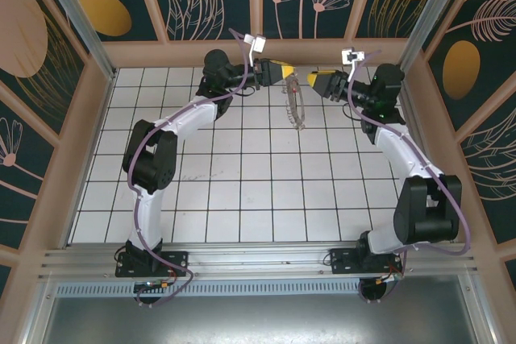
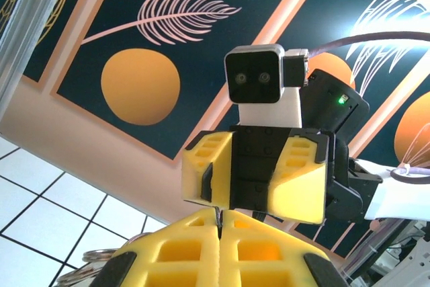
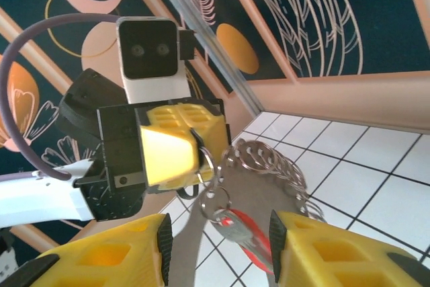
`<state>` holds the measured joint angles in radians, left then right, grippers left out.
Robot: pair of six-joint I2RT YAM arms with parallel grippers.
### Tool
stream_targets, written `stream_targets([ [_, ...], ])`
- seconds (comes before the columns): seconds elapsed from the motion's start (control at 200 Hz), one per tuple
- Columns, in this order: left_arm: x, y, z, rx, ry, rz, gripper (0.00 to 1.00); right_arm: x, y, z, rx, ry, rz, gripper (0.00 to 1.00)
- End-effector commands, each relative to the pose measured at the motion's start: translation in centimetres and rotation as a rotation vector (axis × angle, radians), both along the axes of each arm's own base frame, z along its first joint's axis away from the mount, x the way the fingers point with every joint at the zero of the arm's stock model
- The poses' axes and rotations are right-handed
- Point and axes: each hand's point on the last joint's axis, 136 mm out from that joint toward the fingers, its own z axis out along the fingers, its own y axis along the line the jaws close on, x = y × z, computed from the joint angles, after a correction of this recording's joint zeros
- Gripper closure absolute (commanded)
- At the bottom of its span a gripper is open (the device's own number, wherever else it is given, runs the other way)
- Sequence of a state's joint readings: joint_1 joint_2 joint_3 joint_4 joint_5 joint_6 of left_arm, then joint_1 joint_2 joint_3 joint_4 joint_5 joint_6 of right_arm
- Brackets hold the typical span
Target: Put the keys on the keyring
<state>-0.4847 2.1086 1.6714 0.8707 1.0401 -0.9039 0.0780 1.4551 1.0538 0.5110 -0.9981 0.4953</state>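
Above the back of the tiled floor, my left gripper [image 1: 292,73] is shut on one silvery loop at the top of the keyring [image 1: 295,107]. The keyring hangs down from it as a pale floppy hoop edged with metal loops [image 3: 269,160]. In the left wrist view the left gripper's fingers [image 2: 220,218] are pressed together with a thin strip of metal between them. My right gripper [image 1: 310,80] faces the left one from the right and stands open [image 3: 218,241]. The red-headed key [image 3: 252,240] dangles from a small ring on the hoop. It hangs just in front of the right fingers and touches neither pad.
The two grippers are close together, nose to nose, near the back wall [image 1: 258,52]. An aluminium post [image 3: 201,38] rises at the back corner. The white tiled floor [image 1: 242,191] stretches out below, ringed by wooden walls.
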Motion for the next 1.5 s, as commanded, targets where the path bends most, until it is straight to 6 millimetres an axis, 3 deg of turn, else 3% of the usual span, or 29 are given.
stream_targets([
  [0.0, -1.8, 0.6, 3.9, -0.051, -0.106, -0.027, 1.00, 0.3, -0.6, -0.3, -0.010, -0.039, -0.058, 0.56],
  [0.48, -4.0, 1.0, 5.8, -0.064, -0.188, -0.103, 1.00, -1.3, 2.8, -2.8, -0.149, -0.074, 0.018, 0.50],
  [1.136, -5.0, 0.4, 6.4, -0.065, -0.200, -0.136, 1.00, -2.5, 4.8, -0.4, -0.163, -0.168, 0.064, 0.51],
  [1.291, -4.9, 0.3, 6.3, -0.067, -0.198, -0.130, 1.00, -2.6, 4.9, 0.0, -0.158, -0.173, 0.068, 0.61],
  [1.496, -4.7, 0.3, 6.1, -0.068, -0.195, -0.123, 1.00, -3.0, 4.8, -0.4, -0.162, -0.165, 0.072, 0.89],
])
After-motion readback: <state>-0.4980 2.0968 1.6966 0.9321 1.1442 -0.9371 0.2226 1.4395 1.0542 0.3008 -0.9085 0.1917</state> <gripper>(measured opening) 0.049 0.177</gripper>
